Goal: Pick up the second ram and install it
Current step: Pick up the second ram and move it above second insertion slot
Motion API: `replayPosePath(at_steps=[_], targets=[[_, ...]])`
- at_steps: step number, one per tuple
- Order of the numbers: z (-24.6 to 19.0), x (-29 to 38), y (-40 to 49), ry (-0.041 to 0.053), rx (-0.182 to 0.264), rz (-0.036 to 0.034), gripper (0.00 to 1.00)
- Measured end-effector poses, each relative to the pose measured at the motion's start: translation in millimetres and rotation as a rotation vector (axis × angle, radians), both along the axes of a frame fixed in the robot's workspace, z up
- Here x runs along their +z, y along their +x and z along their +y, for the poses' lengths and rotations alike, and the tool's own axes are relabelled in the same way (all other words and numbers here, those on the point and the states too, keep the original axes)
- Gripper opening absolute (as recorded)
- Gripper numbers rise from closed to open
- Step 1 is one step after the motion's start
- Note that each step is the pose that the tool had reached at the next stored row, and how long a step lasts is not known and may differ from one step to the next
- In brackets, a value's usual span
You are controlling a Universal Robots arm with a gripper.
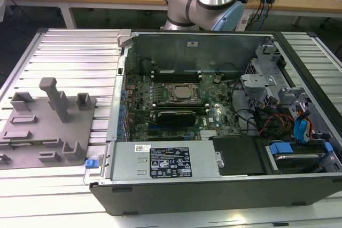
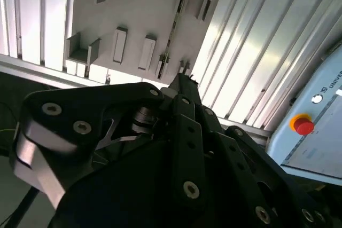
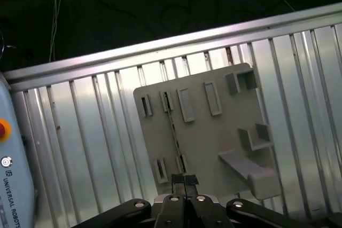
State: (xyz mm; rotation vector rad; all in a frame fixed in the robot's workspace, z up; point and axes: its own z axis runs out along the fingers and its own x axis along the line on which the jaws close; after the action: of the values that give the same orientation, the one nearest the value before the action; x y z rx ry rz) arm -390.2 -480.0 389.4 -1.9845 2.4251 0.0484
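The second ram (image 3: 171, 124) stands on its long edge in a slot of the grey holder plate (image 3: 214, 132), seen as a thin dark line in both wrist views (image 2: 172, 33). My gripper (image 3: 185, 181) hangs well above the plate, over the end of the stick, with its two black fingertips (image 3: 179, 180) pressed together and nothing between them. In the second wrist view the gripper (image 2: 184, 81) shows its black linkage from the side. The open computer case (image 1: 214, 185) lies to the exterior view's right of the holder plate (image 1: 48, 126), with the processor socket (image 1: 180, 93) between long black slots (image 1: 176, 71).
Upright grey posts and brackets (image 1: 53, 97) rise from the holder plate. The ribbed metal table (image 1: 64, 46) runs under everything. The case's power supply (image 1: 165, 161), drive bay (image 1: 299, 153) and cables (image 1: 278, 121) crowd its front and right. A teach pendant with a red button (image 2: 303, 125) lies beside the table.
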Motion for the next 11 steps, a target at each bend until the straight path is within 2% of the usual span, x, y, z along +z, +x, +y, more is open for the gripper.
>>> replayPosePath(at_steps=[8,11], targets=[[0.0,0.0,0.0,0.0,0.06,0.0,0.11],[0.0,0.0,0.0,0.0,0.061,0.0,0.11]])
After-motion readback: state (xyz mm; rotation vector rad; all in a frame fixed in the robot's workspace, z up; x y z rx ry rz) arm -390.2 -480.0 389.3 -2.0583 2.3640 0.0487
